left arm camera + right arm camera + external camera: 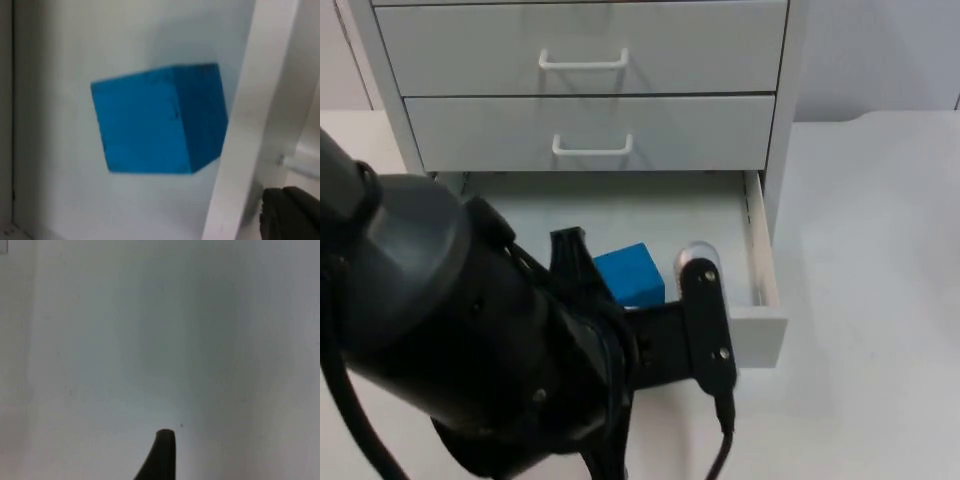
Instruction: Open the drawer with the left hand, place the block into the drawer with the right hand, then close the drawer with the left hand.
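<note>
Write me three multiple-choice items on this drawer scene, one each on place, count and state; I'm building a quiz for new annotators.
1. Where is the blue block?
A. On the table top
B. Inside the open bottom drawer
C. On top of the cabinet

2. How many closed drawers with white handles sit above the open one?
A. Two
B. None
C. Four

3. What state is the bottom drawer in?
A. Shut
B. Removed from the cabinet
C. Pulled out

Answers: 1 B, the block rests on the drawer floor, as the left wrist view confirms. 2 A, two handled fronts show. 3 C, its front stands out from the cabinet.
</note>
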Robot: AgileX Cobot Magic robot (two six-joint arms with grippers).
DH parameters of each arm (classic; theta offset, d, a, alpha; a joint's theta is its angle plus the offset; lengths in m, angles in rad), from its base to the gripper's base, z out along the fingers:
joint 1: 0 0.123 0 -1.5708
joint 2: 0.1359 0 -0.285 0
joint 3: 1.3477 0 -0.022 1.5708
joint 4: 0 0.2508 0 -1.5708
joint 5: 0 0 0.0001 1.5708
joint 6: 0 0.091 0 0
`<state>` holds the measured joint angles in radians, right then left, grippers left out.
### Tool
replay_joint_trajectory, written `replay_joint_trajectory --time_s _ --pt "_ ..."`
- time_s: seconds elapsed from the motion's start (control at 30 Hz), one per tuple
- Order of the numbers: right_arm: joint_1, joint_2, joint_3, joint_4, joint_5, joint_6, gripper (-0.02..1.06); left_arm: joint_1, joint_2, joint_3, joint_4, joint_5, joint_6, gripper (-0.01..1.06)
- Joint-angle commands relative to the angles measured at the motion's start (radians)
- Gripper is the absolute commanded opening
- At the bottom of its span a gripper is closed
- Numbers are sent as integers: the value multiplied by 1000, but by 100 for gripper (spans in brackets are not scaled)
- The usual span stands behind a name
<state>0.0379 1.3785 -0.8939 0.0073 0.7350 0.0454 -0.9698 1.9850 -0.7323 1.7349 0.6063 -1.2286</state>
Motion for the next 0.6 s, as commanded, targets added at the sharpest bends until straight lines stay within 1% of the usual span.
replay_joint_trajectory --time_s 0.0,0.13,0.2,0.23,0.33,0.37,0.43,0.5,0.57 --pt "-3 -8 7 -1 -6 -8 77 30 2 -12 10 75 -30 0" --pt "-3 -8 7 -1 -7 -8 77 80 2 -23 10 87 -30 0" --pt "-3 -8 7 -1 -7 -8 77 121 4 -54 10 85 -31 0" --pt "-3 -8 7 -1 -7 -8 77 121 4 -54 10 85 -31 0" --pt "-3 -8 7 -1 -9 -8 77 167 4 -110 10 84 -31 0" --pt "-3 -8 7 -1 -9 -8 77 167 4 -110 10 84 -31 0" --pt "-3 -8 7 -1 -9 -8 77 196 4 -140 10 61 -31 0" --pt "-3 -8 7 -1 -9 -8 77 233 4 -176 10 13 -26 0" --pt "-3 -8 7 -1 -9 -8 77 245 4 -189 10 4 -25 0"
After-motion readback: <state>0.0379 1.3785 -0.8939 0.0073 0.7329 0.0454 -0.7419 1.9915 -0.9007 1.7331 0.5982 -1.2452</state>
